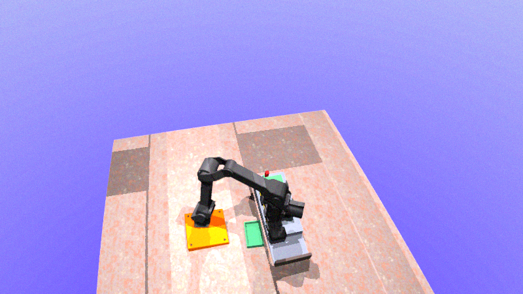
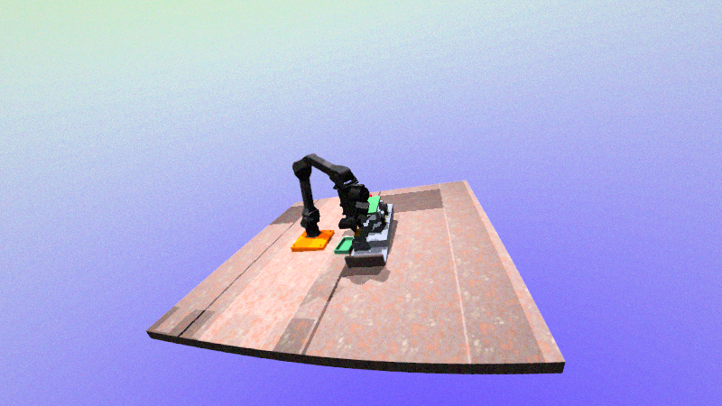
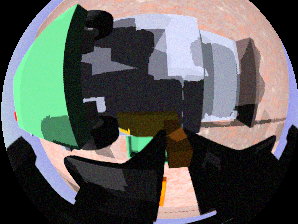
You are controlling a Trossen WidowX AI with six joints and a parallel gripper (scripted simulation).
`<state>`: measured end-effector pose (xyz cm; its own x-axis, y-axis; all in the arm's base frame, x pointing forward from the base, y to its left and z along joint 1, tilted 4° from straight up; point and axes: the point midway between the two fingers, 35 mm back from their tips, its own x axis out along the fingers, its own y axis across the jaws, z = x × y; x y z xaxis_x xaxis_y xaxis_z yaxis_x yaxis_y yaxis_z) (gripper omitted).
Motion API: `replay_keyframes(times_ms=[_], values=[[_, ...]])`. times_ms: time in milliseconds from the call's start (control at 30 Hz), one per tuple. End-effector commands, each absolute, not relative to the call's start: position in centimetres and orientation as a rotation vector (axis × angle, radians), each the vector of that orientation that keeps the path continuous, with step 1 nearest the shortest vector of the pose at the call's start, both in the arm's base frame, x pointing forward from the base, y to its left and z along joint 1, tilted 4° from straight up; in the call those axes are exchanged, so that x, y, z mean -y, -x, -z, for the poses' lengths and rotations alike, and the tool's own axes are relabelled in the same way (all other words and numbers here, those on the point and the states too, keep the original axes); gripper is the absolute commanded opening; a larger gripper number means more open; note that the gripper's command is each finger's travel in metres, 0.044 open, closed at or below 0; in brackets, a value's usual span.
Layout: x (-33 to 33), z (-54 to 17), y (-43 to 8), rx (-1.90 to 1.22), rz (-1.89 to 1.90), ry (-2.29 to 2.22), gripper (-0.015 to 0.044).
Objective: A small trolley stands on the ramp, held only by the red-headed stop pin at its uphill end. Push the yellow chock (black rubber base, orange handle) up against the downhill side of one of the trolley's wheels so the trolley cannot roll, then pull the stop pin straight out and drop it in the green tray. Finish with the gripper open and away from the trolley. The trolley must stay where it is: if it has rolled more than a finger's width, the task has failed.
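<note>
My gripper [image 3: 172, 133] is shut on the orange handle of the chock [image 3: 145, 123], low over the ramp [image 1: 288, 251] [image 2: 379, 251] [image 3: 222, 85]. The chock's yellow body is in shadow, on the downhill side of the trolley's near wheel [image 3: 105, 133]; they look very close, but I cannot tell if they touch. The trolley [image 1: 276, 178] [image 2: 373, 204] [image 3: 45, 80] has a green top and stands uphill of the gripper. The stop pin's red head [image 1: 267, 173] [image 2: 370, 195] [image 3: 15, 116] shows at the uphill end. The green tray [image 1: 253, 234] [image 2: 344, 245] [image 3: 142, 145] lies beside the ramp.
The ramp's raised end lip [image 1: 292, 259] [image 2: 365, 260] stands at its downhill end. The orange base plate [image 1: 206, 239] [image 2: 308, 243] carries the arm, on the other side of the tray from the ramp. The arm reaches over the ramp's side and hides part of the trolley in the top and exterior views.
</note>
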<state>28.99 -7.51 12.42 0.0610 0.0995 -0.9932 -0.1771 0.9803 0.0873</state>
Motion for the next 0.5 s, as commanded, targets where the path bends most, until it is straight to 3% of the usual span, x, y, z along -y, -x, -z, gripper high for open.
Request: replay_keyframes(times_ms=[0,467], values=[[6.95,-12.52,-28.88,-1.492,-0.216,0.063,0.0000],[5.98,-12.63,-28.69,-1.492,-0.217,0.062,0.0000]])
